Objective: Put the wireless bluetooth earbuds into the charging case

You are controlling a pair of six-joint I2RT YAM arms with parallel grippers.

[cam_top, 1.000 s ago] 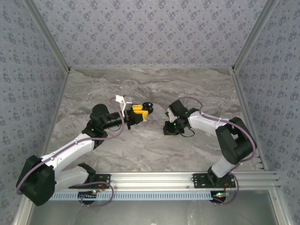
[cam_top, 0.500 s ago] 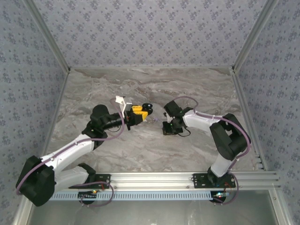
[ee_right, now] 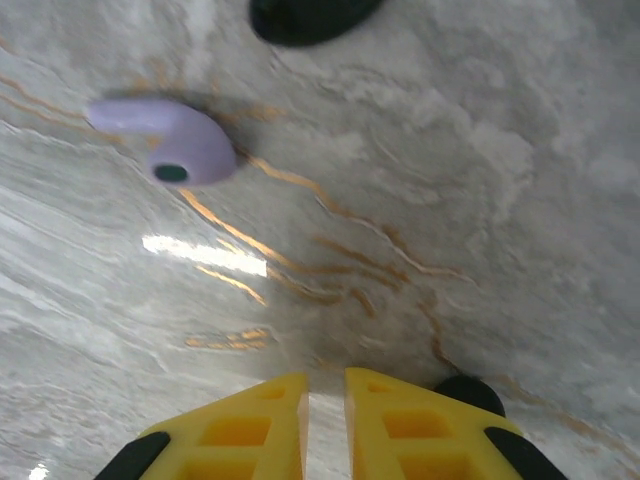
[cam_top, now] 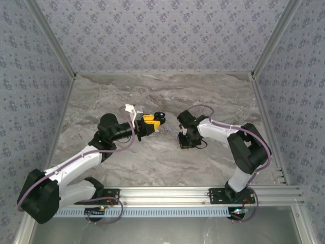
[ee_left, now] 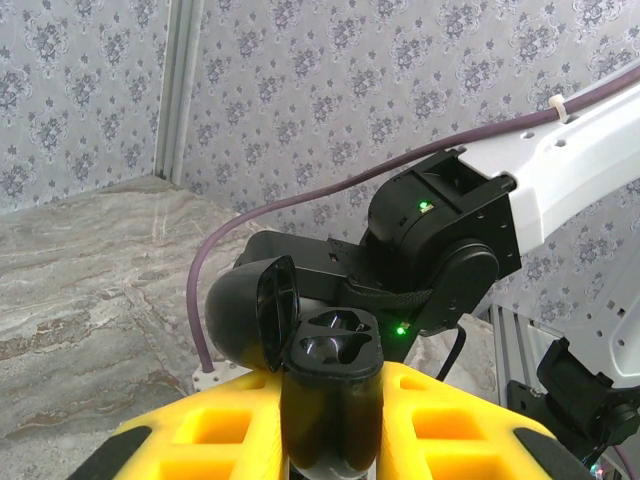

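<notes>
From where I stand, the job looks barely begun. The left gripper (ee_left: 335, 425) is clenched on the black charging case (ee_left: 330, 395) and holds it upright above the middle of the table (cam_top: 101, 96). Its lid (ee_left: 277, 310) is swung open. In the left wrist view both wells in the top of the case look dark and empty, so I judge that no earbud has gone in yet.

One pale lilac earbud (ee_right: 170, 145) lies loose on the marble near the table's centre, its stem pointing away and a small dark port facing up. The right gripper (ee_right: 325, 400) hangs just above the surface, well short of that earbud. Its yellow fingers (ee_right: 255, 425) are drawn almost together with only a thin slit between them and nothing in it.

A small dark round thing (ee_right: 470, 393) sits by the right-hand finger; I can't say whether it is another earbud.

What's left, as I read it, is nearly everything: picking up the lilac piece, carrying it to the case, seating it, and then doing the same for its mate.
</notes>
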